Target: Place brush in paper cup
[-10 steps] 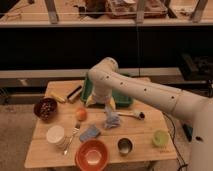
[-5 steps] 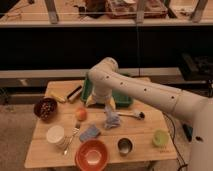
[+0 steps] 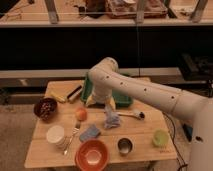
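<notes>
The brush (image 3: 132, 114) lies on the wooden table (image 3: 145, 131), pale handle to the left and dark rounded head to the right, just in front of the green tray. The cream-white paper cup (image 3: 55, 135) stands upright near the table's front left. My gripper (image 3: 101, 103) hangs from the white arm over the table's middle, at the front edge of the tray. It is left of the brush and well to the right of and behind the cup. A crumpled blue-grey cloth (image 3: 111, 120) lies right below it; I cannot tell whether they touch.
A green tray (image 3: 121, 96) sits behind the gripper. Around it stand an orange bowl (image 3: 92, 155), a metal cup (image 3: 124, 146), a light green cup (image 3: 159, 138) and a dark bowl (image 3: 45, 108). An orange fruit (image 3: 81, 114), fork (image 3: 74, 135), blue sponge (image 3: 90, 133) and dark stick (image 3: 75, 92) lie nearby.
</notes>
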